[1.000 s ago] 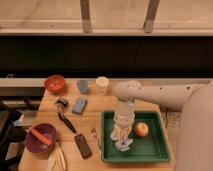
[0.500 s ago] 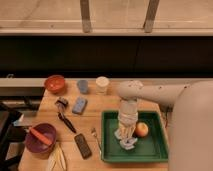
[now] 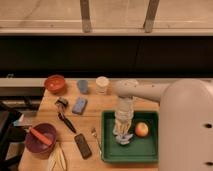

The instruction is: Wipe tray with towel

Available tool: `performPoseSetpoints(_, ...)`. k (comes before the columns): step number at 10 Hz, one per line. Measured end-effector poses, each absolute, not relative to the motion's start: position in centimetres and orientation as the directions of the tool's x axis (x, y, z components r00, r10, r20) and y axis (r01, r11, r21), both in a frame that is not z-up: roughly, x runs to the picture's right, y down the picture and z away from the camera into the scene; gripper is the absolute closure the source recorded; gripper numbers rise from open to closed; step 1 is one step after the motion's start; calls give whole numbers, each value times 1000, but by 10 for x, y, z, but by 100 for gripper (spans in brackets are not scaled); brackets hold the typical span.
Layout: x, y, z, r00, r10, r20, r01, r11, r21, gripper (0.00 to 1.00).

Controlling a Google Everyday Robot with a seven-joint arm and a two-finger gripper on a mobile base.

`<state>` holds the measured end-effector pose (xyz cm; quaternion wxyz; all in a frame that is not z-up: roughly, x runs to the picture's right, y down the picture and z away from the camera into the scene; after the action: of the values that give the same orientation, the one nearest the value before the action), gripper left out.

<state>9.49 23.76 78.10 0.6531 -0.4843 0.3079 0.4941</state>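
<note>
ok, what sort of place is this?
Probably a kitchen-style test setup: a wooden table beside a window wall, set with a red bowl, a white cup, and a green tray holding an apple. The gripper is down in the green tray, shut on the towel.

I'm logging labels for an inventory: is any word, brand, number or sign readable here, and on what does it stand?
None can be read.
The white cup, the blue block and the dark flat slab show no legible marks; any print is too blurred.
The gripper, shut on the towel inside the tray, shows no readable label either.
</note>
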Motion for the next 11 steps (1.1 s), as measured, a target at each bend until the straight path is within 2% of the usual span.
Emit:
performPoseSetpoints(3, 79, 247, 761, 362, 355, -862, -926, 36, -375, 100)
performPoseSetpoints(6, 93, 281, 731, 335, 327, -883, -933, -16, -360, 100)
performPoseSetpoints(8, 116, 293, 727, 288, 313, -905, -947, -47, -318, 100)
performPoseSetpoints(11, 131, 272, 749, 264, 340, -903, -955, -38, -293, 100)
